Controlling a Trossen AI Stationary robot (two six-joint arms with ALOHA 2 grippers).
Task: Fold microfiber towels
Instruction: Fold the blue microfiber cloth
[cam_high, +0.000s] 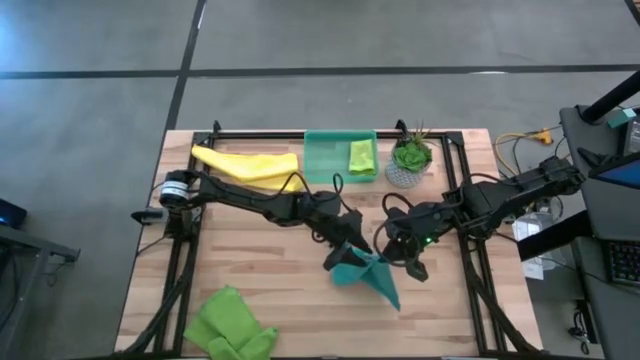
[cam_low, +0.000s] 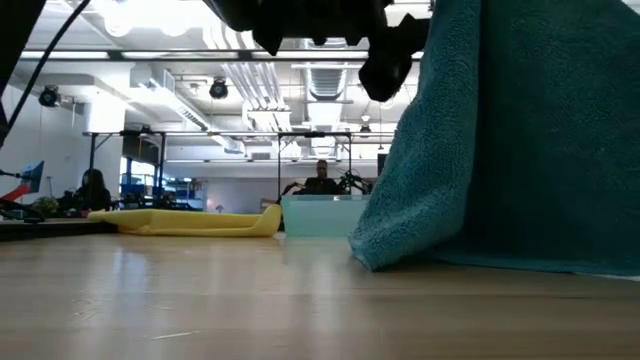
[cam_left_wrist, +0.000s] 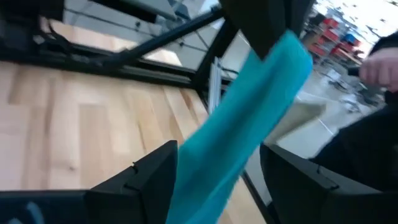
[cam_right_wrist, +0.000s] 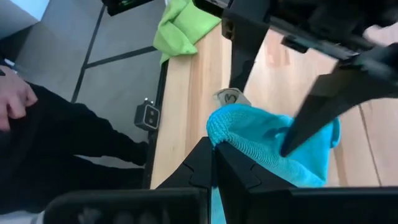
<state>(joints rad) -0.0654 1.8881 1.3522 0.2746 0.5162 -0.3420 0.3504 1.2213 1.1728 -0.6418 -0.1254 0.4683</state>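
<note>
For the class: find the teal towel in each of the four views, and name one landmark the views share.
High view: teal towel, centre of the table, between both arms.
Low view: large, filling the right side.
Left wrist view: diagonal band between the fingers.
Right wrist view: bunched at centre.
Shared landmark: yellow towel, also in the low view.

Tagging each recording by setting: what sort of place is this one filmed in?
Probably an open-plan lab or workshop. The low view shows exposed ceiling ducts, people seated at workstations behind the wooden table, and the high view shows a bare concrete floor.
</note>
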